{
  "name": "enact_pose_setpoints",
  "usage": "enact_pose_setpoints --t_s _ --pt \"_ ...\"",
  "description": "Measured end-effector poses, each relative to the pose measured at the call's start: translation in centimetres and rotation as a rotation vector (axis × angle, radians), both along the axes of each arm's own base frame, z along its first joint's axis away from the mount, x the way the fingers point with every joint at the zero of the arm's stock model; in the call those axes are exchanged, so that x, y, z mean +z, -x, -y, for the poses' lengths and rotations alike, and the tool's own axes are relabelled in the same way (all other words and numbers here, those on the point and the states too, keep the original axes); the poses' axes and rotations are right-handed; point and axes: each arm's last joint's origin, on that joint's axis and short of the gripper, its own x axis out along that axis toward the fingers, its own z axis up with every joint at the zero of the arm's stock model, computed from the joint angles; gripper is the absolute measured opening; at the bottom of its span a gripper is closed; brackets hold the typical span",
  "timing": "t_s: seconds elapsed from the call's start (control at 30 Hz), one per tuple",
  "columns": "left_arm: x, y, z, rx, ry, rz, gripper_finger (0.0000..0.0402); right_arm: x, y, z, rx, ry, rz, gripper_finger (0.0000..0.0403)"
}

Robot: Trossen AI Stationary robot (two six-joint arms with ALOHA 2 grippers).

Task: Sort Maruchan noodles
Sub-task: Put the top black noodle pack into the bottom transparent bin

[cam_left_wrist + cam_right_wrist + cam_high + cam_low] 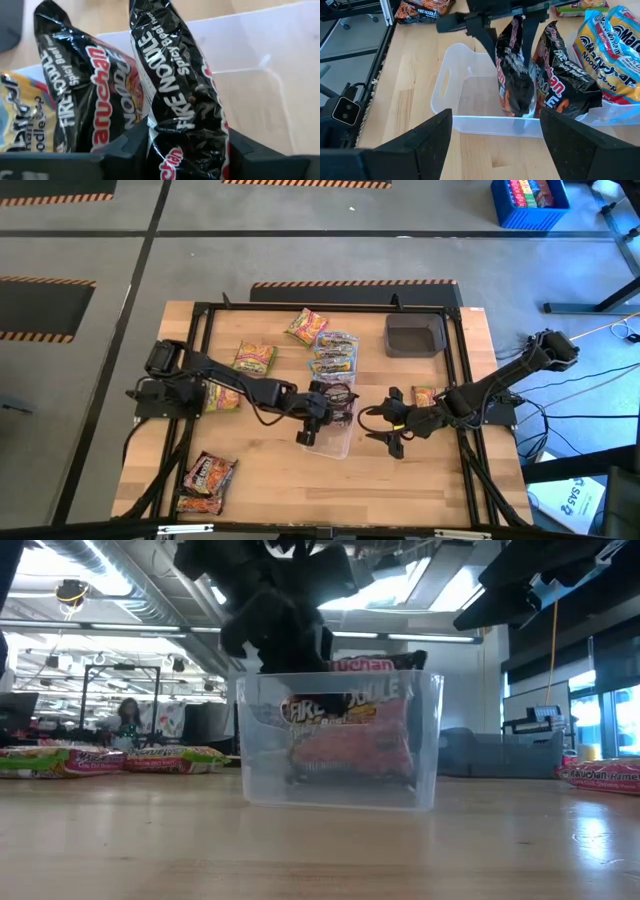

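Note:
A clear plastic tub (pixel 336 444) (pixel 449 75) stands at mid-table. Two black Maruchan packets are in it: one upright (pixel 514 75) (pixel 180 100), the other (pixel 560 85) leaning beside it against the tub's wall. My left gripper (pixel 318 418) (pixel 512 45) reaches down into the tub and is opening around the upright packet. My right gripper (pixel 390 432) (pixel 496 114) hovers open just right of the tub, holding nothing. More packets lie on the table: yellow-green ones and maroon ones (pixel 205 478); the blue ones are in the tub. My left gripper has the upright black packet near its upper end (pixel 512 35) between its two fingers (pixel 489 35), one at each flat face. The fingers slant down from the table's left side. The packet stands upright below them, its lower end (pixel 520 107) on the tub's floor.
A dark grey tray (pixel 413 336) sits at the far right of the table. One packet (pixel 425 395) lies by the right arm. A black frame (pixel 200 310) borders the work area. Bare wood lies in front of the tub toward the near edge.

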Motion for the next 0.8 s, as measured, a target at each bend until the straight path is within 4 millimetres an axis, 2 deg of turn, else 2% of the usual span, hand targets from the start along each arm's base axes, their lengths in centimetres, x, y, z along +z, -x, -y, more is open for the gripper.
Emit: enact_pose_setpoints --t_s 0.3,0.43,0.7,0.8 --pt "0.8 0.0 -0.2 0.075 -0.079 0.021 0.0213 -0.4 -0.2 -0.1 0.000 0.008 -0.016 0.0282" --pt "2.4 -0.1 0.1 0.086 -0.073 0.034 0.0218 -1.1 -0.5 -0.3 0.000 0.022 -0.042 0.0282" --pt "4.1 0.7 1.5 0.058 -0.109 -0.021 0.0219 -1.3 -0.7 -0.4 -0.001 0.023 -0.042 0.0282" --pt "5.9 1.2 2.3 0.059 -0.157 -0.003 0.0219 -1.2 -0.8 -0.4 -0.001 0.014 -0.028 0.0282"
